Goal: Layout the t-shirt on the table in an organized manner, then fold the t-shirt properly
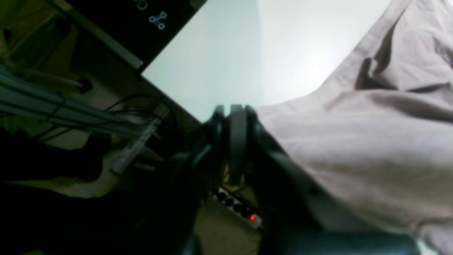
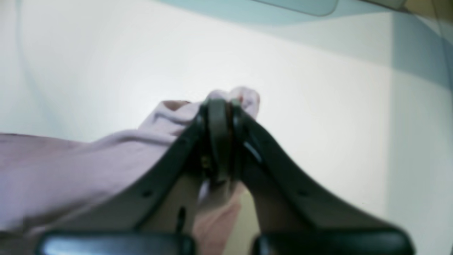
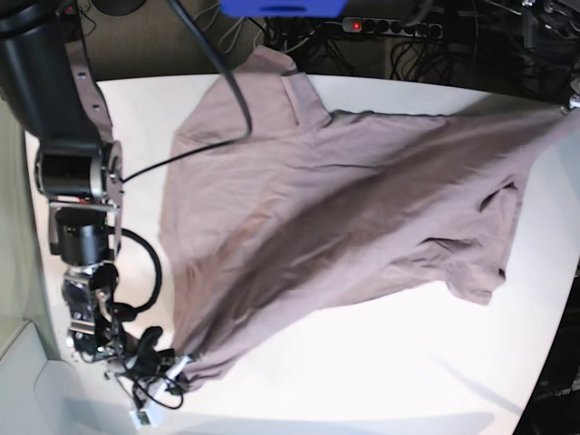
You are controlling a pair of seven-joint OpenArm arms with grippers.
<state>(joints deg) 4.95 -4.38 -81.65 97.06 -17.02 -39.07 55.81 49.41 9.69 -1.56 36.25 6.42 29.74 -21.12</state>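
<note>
Laying-out step, not yet folding. The t-shirt (image 3: 344, 208) lies stretched slantwise over the table (image 3: 381, 362), wrinkled. Right gripper (image 2: 221, 106) is clenched on a bunched corner near the front edge. Left gripper (image 1: 233, 113) is clamped shut at the table's edge, seemingly pinching the opposite corner. Next, I judge: pull apart and set flat. Bare tabletop in front; one corner sits at the edge.

One t-shirt (image 3: 335, 208), one table (image 3: 381, 362), two pincers, one power strip (image 3: 390, 27)
</note>
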